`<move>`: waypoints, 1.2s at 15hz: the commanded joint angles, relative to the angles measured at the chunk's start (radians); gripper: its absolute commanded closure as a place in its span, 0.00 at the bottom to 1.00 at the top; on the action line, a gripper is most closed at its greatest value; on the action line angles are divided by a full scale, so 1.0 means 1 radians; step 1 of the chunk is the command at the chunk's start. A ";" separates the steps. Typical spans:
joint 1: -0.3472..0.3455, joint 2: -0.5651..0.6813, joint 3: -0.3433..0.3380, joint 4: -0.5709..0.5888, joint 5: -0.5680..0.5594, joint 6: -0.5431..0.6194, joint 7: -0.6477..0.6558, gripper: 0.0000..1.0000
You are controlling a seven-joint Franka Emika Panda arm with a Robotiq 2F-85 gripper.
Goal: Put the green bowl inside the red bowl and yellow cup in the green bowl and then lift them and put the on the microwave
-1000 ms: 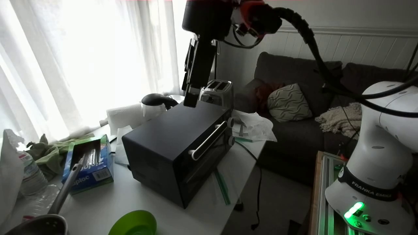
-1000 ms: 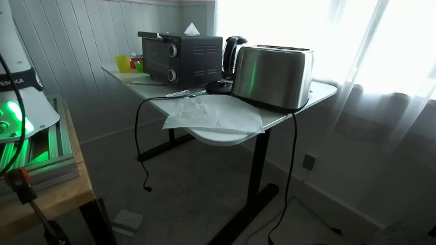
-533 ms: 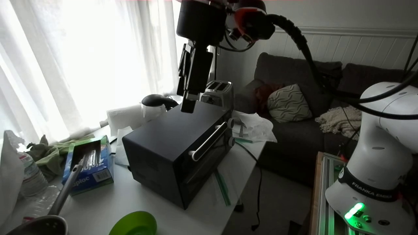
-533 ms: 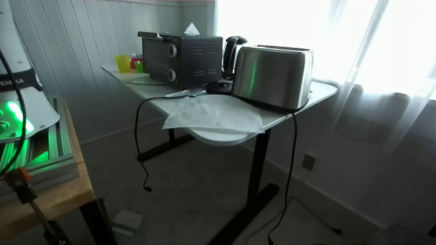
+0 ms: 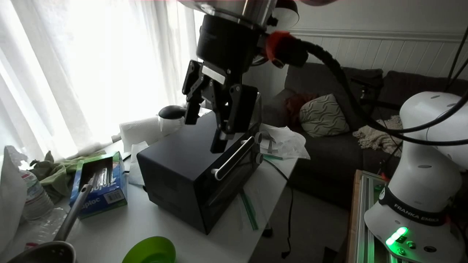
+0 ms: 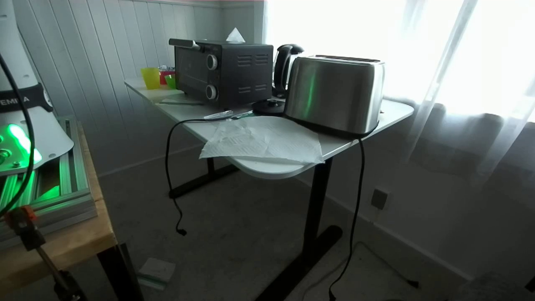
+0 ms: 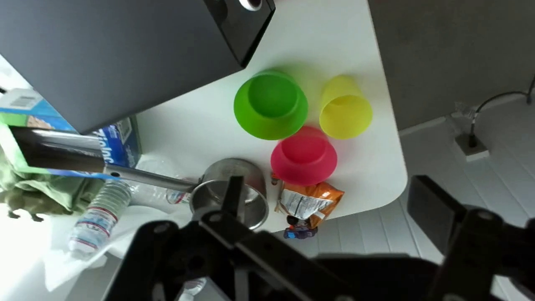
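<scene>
Near an exterior view's centre I see my empty tool, jaws wide, turned and lower than a moment ago, probably readying to nest the green bowl.

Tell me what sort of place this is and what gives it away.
Probably a home, perhaps a living room with a makeshift kitchen corner: a dark sofa fills one side, and a black toaster oven stands near a metal toaster.

Daylight bleaches the curtains; sofa and floor lie dim
</scene>
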 commanded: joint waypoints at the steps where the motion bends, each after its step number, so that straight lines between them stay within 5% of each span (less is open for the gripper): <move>1: 0.053 -0.011 0.000 -0.071 0.008 0.087 -0.161 0.00; 18: 0.047 0.012 0.009 -0.061 0.002 0.057 -0.168 0.00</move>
